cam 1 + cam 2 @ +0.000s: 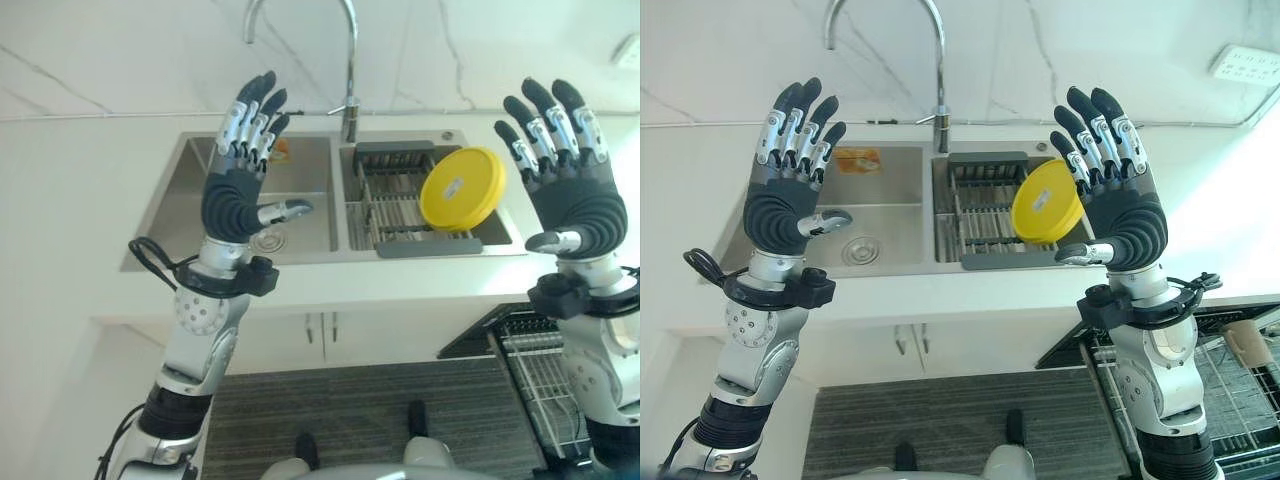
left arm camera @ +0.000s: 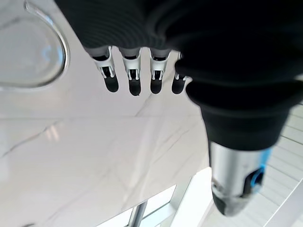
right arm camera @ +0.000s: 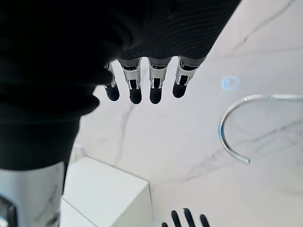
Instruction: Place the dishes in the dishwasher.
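A yellow plate (image 1: pixel 462 187) leans upright in the grey dish rack (image 1: pixel 400 205) set in the right basin of the steel sink (image 1: pixel 190 250). My left hand (image 1: pixel 240 190) is raised above the left basin, fingers straight and spread, holding nothing. My right hand (image 1: pixel 1120 215) is raised at the right of the rack, open too, just right of the plate and apart from it. The open dishwasher's wire rack (image 1: pixel 1240 385) shows at the lower right, below the counter. Both wrist views look past straight fingers (image 2: pixel 134 75) at the marble wall.
A tall curved tap (image 1: pixel 938 60) stands behind the sink's divider. An orange item (image 1: pixel 857 160) lies at the back of the left basin. White cupboard doors (image 1: pixel 320 335) sit under the counter, with grey striped floor (image 1: pixel 380 410) in front. A wall socket (image 1: pixel 1245 65) is at upper right.
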You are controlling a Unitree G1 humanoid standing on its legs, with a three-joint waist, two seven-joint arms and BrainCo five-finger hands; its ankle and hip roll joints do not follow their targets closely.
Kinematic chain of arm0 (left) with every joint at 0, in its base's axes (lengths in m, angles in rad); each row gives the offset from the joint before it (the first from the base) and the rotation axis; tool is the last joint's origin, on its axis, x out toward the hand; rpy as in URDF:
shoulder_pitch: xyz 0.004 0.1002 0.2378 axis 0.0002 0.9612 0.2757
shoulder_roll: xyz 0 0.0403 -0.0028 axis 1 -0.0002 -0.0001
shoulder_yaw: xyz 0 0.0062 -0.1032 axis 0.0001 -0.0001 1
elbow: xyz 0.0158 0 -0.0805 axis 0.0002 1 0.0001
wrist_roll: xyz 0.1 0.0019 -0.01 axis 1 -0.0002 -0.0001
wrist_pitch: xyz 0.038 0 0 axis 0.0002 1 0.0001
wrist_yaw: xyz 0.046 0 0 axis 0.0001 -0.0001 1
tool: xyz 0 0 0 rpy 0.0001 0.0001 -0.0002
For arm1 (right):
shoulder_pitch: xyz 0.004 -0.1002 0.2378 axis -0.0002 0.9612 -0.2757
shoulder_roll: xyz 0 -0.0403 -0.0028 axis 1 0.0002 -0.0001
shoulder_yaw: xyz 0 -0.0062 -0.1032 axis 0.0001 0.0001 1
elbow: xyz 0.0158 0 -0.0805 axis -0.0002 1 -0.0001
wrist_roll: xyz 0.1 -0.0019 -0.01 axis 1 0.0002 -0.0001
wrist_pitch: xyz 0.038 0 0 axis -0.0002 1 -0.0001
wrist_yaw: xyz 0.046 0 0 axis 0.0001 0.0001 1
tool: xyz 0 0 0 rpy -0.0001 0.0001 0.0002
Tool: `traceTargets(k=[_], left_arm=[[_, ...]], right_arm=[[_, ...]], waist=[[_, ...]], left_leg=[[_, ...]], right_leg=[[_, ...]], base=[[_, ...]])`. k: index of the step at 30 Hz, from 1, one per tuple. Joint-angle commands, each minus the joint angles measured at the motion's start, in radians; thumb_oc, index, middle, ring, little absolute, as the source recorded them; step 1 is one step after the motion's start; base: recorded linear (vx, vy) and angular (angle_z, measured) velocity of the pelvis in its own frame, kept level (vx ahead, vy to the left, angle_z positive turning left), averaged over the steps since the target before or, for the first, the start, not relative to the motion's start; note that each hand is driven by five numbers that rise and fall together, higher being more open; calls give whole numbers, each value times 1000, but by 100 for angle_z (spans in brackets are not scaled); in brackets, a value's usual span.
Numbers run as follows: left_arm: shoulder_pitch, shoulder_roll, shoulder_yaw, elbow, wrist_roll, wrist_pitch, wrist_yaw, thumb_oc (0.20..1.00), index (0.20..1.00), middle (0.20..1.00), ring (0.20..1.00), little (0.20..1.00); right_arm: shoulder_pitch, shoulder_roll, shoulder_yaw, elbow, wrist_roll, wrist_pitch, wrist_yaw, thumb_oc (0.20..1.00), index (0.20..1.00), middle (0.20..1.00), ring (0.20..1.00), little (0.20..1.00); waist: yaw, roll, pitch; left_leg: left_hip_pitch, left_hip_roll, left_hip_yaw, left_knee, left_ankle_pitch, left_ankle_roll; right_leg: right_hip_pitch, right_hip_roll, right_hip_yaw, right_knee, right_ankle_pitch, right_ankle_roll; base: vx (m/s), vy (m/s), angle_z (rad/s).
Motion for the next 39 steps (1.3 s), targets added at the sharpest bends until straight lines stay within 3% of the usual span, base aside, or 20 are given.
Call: traceTargets(k=[1, 5, 7, 9, 11, 12, 17, 21, 24, 25, 26, 27, 29, 31, 34, 36, 39], left_arm=[[-46, 5, -3, -67, 48, -21, 22, 1000, 1000, 1000, 1000, 1000], [-25, 7, 1, -77, 54, -19, 32, 1000, 1000, 1000, 1000, 1000], [-12, 13, 5, -79, 52, -26, 34, 1000, 1000, 1000, 1000, 1000], [-8, 11, 1, -78, 70, -43, 38, 1000, 1000, 1000, 1000, 1000], [-16, 9, -9, -62, 65, -43, 52, 1000, 1000, 1000, 1000, 1000], [-21, 3, -15, -56, 73, -46, 55, 1000, 1000, 1000, 1000, 1000], [-21, 5, -24, -23, 63, -33, 54, 1000, 1000, 1000, 1000, 1000], [-39, 6, -35, -7, 18, 3, 31, 1000, 1000, 1000, 1000, 1000], [-45, 7, -32, -5, -17, -2, -7, 1000, 1000, 1000, 1000, 1000], [-45, 5, -31, -9, -11, -11, -16, 1000, 1000, 1000, 1000, 1000], [-42, 5, -33, -17, 8, -25, -13, 1000, 1000, 1000, 1000, 1000], [-60, 9, -40, -2, -14, -23, -15, 1000, 1000, 1000, 1000, 1000], [-87, -4, -39, 13, 9, -16, -26, 1000, 1000, 1000, 1000, 1000], [-67, -2, -12, 8, 3, -1, -17, 1000, 1000, 1000, 1000, 1000], [-41, 13, 0, 8, 45, -10, 45, 1000, 1000, 1000, 1000, 1000], [-37, 14, 3, 4, 54, -6, 62, 1000, 1000, 1000, 1000, 1000], [-43, 19, 1, 7, 46, -1, 60, 1000, 1000, 1000, 1000, 1000]], right_arm=[[-56, -35, -37, -40, 25, -27, -28, 1000, 1000, 1000, 1000, 1000], [-86, -48, -39, -42, 51, 21, -21, 1000, 1000, 1000, 1000, 1000], [-98, -61, -42, -34, 47, 37, -21, 1000, 1000, 1000, 1000, 1000], [-105, -84, -45, -27, 68, 52, -18, 1000, 1000, 1000, 1000, 1000], [-122, -92, -26, -16, 59, 60, -43, 1000, 1000, 1000, 1000, 1000], [-115, -78, -18, -13, 34, 59, -48, 1000, 1000, 1000, 1000, 1000], [-95, -80, -9, 4, 31, 45, -69, 1000, 1000, 1000, 1000, 1000], [-64, -56, -22, -3, 42, 89, -119, 1000, 1000, 1000, 1000, 1000], [-59, -56, -29, 1, 55, 121, -99, 1000, 1000, 1000, 1000, 1000], [-64, -64, -31, 8, 46, 122, -89, 1000, 1000, 1000, 1000, 1000], [-76, -82, -32, 19, 52, 112, -82, 1000, 1000, 1000, 1000, 1000], [-102, -120, -33, 33, 71, 80, -112, 1000, 1000, 1000, 1000, 1000], [-110, -105, -26, 40, 26, 55, -142, 1000, 1000, 1000, 1000, 1000], [-74, -53, -35, 35, 15, 52, -128, 1000, 1000, 1000, 1000, 1000], [-58, -27, -29, 25, 10, 74, -94, 1000, 1000, 1000, 1000, 1000], [-68, -26, -18, 26, -24, 101, -108, 1000, 1000, 1000, 1000, 1000], [-88, -45, -19, 36, -23, 126, -169, 1000, 1000, 1000, 1000, 1000]], waist=[[7, 64, 8], [15, 57, -2], [16, 54, 4], [30, 49, 24], [32, 60, 39], [32, 67, 45], [14, 83, 18], [-8, 89, -3], [-23, 90, 0], [-17, 85, 6], [4, 74, 20], [24, 67, 31], [25, 71, 34], [6, 82, 30], [4, 84, 30], [10, 85, 28], [14, 84, 20]], left_leg=[[5, 89, 15, -2, -51, -10], [30, 159, 55, 3, -21, -59], [23, 177, 73, 89, -30, -77], [-59, 171, 52, 255, -1, -92], [-106, 155, 97, 104, 29, -90], [-119, 178, 130, 75, 74, -92], [-40, 145, 107, -2, 35, -70], [-10, 136, 110, -2, 3, -61], [11, 126, 135, -2, -1, -59], [7, 112, 111, 38, -4, -64], [-68, 95, 27, 127, -3, -75], [-147, 119, -47, 68, 39, -83], [-154, 127, -19, 15, 65, -76], [-101, 124, 26, -2, 34, -56], [-47, 143, 95, -2, 14, -59], [-35, 152, 117, -2, 11, -61], [-36, 158, 103, -2, 8, -63]], right_leg=[[11, 73, -22, 9, -142, 50], [32, 119, -30, 1, -180, 20], [51, 139, -25, 1, -194, 1], [74, 155, -31, 1, -202, -26], [99, 161, -48, 1, -221, -14], [110, 157, -78, 1, -229, -16], [98, 134, -96, 1, -228, 1], [92, 111, -104, 1, -219, 24], [93, 121, -78, 1, -225, 17], [96, 126, -48, 1, -229, 7], [100, 129, 6, 1, -226, -5], [107, 126, 63, 1, -237, 6], [104, 110, 42, 1, -245, 17], [79, 80, 0, 1, -215, 42], [72, 50, -100, 1, -197, 59], [72, 42, -130, 1, -195, 61], [69, 54, -118, 1, -205, 51]], base=[[101, -378, 2], [119, -356, -3], [131, -277, -14], [100, -196, -9], [85, 34, 8], [40, 83, 7], [89, 139, -26], [110, 24, -24], [90, 16, 1], [71, 37, -5], [38, 162, -38], [-31, 184, -52], [-39, 234, -77], [65, 198, -87], [49, 49, -85], [2, -12, -68], [26, -60, -9]])
